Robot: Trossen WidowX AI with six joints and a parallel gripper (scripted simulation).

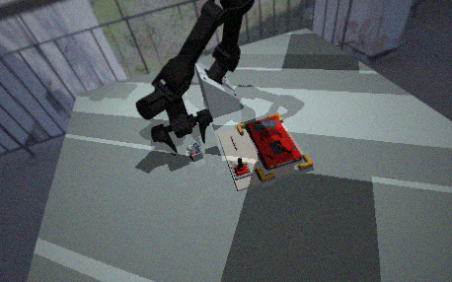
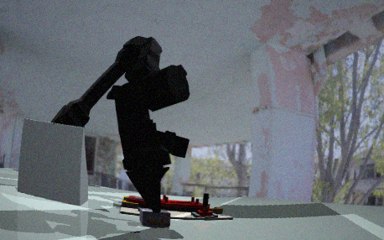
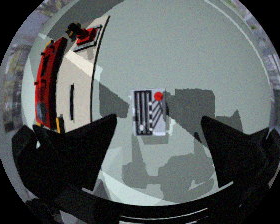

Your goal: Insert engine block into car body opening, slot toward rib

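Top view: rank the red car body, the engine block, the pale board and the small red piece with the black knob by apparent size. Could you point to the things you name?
1. Pale board (image 1: 228, 148) (image 3: 82, 95)
2. Car body (image 1: 285, 154) (image 2: 168, 204) (image 3: 47, 85)
Unsure: engine block (image 1: 194, 152) (image 2: 155, 218) (image 3: 142, 112) and knobbed piece (image 1: 242, 171) (image 2: 204, 211) (image 3: 87, 37) look alike.

Engine block (image 1: 194, 152) (image 2: 155, 218) (image 3: 149, 112) beside the board (image 1: 233, 144) (image 2: 131, 211) (image 3: 81, 95), car body (image 1: 274, 143) (image 2: 168, 203) (image 3: 47, 85) on it.

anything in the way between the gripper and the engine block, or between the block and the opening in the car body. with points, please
Nothing visible stands between the open gripper (image 1: 188, 146) (image 3: 159, 119) and the engine block (image 1: 194, 152) (image 2: 155, 218) (image 3: 149, 112). Toward the opening (image 1: 276, 147) in the red car body (image 1: 266, 134), the pale board (image 1: 228, 143) lies flat between; its upright black peg (image 1: 240, 162) (image 2: 205, 199) looks off to one side.
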